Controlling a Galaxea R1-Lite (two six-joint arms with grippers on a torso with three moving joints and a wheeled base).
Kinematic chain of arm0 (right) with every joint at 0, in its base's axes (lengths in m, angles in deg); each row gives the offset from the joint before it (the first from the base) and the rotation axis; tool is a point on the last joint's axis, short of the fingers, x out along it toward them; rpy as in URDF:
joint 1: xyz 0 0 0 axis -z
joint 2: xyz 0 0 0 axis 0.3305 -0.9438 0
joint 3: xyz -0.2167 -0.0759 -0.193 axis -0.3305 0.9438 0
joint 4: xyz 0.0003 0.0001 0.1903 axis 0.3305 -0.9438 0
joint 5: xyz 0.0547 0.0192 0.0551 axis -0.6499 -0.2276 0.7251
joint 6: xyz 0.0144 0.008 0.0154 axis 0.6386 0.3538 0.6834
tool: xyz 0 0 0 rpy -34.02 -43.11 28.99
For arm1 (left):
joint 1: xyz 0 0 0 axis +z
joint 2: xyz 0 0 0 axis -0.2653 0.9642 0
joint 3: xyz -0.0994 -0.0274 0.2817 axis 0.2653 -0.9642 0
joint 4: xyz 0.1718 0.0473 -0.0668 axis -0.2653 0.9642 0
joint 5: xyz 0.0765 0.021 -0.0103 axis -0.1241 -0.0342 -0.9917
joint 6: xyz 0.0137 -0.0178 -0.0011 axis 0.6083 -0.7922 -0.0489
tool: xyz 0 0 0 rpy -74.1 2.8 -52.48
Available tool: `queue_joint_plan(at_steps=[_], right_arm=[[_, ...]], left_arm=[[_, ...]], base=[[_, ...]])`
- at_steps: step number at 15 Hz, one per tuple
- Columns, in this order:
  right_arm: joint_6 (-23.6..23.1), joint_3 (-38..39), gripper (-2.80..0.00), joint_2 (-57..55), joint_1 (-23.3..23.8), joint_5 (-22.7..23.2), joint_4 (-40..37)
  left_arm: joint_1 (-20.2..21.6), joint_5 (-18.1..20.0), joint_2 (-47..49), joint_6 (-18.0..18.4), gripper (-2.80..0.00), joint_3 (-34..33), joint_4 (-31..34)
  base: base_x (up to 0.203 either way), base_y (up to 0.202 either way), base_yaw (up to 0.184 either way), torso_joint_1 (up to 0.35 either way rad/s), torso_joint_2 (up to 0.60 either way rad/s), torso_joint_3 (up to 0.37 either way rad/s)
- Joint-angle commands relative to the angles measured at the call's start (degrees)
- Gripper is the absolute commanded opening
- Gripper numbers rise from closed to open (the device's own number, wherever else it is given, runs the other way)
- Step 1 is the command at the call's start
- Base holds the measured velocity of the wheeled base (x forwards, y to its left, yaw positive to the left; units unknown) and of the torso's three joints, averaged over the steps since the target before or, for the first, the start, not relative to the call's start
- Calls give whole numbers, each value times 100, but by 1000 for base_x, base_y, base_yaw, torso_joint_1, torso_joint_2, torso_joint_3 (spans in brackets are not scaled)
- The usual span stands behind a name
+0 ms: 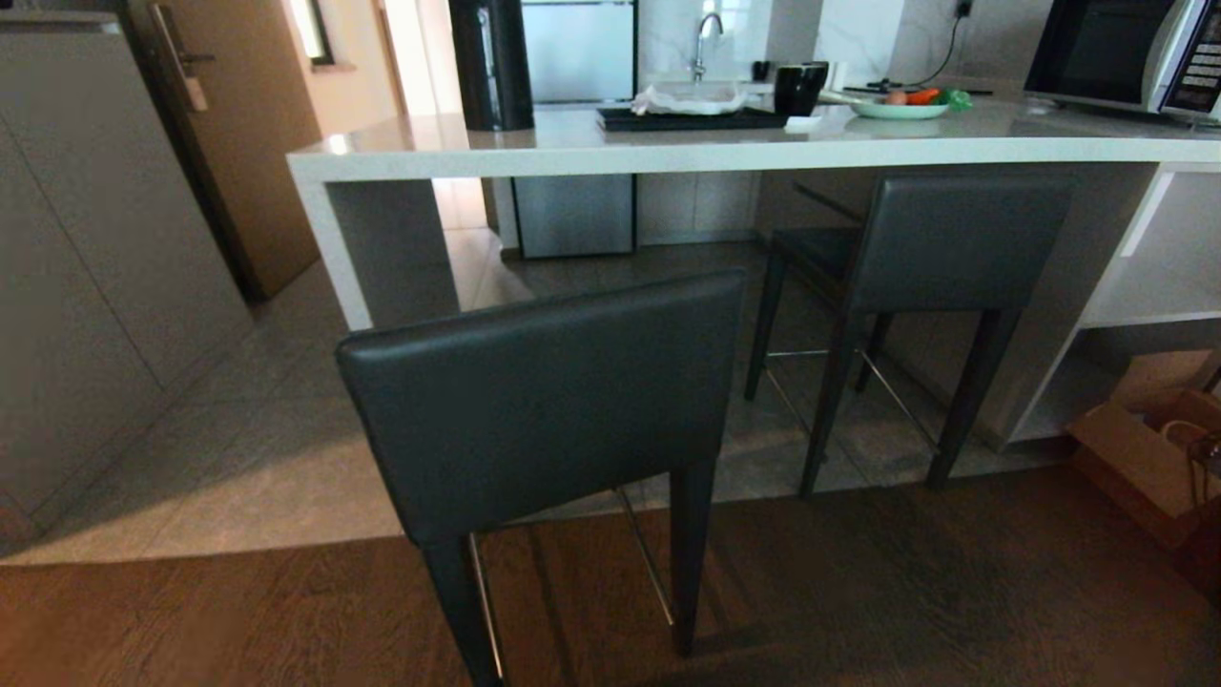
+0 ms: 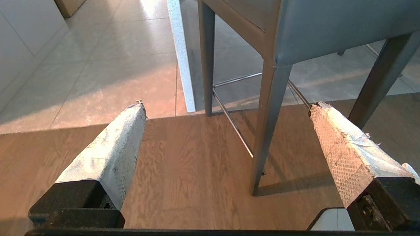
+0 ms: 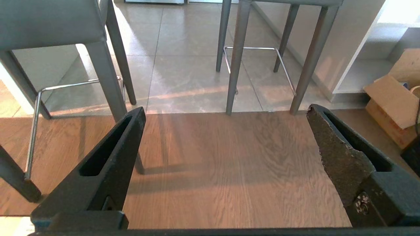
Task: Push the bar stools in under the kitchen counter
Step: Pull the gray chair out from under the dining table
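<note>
The bench (image 1: 668,153) is a long, thick, pale stone slab with a stone side panel at one end and white shelves (image 1: 1154,305) at the other. The floor under it is grey tile (image 1: 286,458). On the robot's side of the bench the floor turns to brown wood (image 1: 906,592).

On top of the bench sit a tall black can (image 1: 491,62), a dark tray (image 1: 692,117), a black mug (image 1: 799,88), a plate of food (image 1: 900,107) and a microwave (image 1: 1130,52). Behind the bench are a tap (image 1: 704,38) and a brown door (image 1: 234,124).

The far bar stool (image 1: 954,248) stands at the bench, its seat partly under the slab. The near bar stool (image 1: 544,401) stands out from the bench, with its back legs on the wood floor. A cardboard box (image 1: 1135,458) lies near the shelves.

The near stool's seat is hidden behind its backrest, and its left back leg is cut off at the picture's edge. The microwave is cut off too.

The left tool (image 2: 226,106) is spread wide and holds nothing; it hangs over the wood floor by the near stool's back leg. The right tool (image 3: 226,113) is also wide and empty, over the wood floor between the two stools.
</note>
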Motion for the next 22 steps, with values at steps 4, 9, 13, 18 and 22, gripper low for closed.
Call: queue_joint_plan(at_steps=[4,9,13,18,22], right_arm=[[8,0,0,-11,-1,4,0],[166,0,0,-11,-1,-14,7],[315,-9,0,-11,-1,-22,18],[307,0,0,-11,-1,-23,18],[324,0,0,-11,-1,4,27]], left_arm=[[1,-32,17,-128,0,-23,-104],[1,-26,17,-129,0,-54,-182],[-8,46,8,-53,0,-54,-197],[-11,-74,8,-240,0,-71,-241],[-8,-139,8,-308,0,-71,-250]], base=[[0,0,0,0,0,0],[0,0,0,0,0,0],[0,0,0,0,0,0],[0,0,0,0,0,0],[0,0,0,0,0,0]])
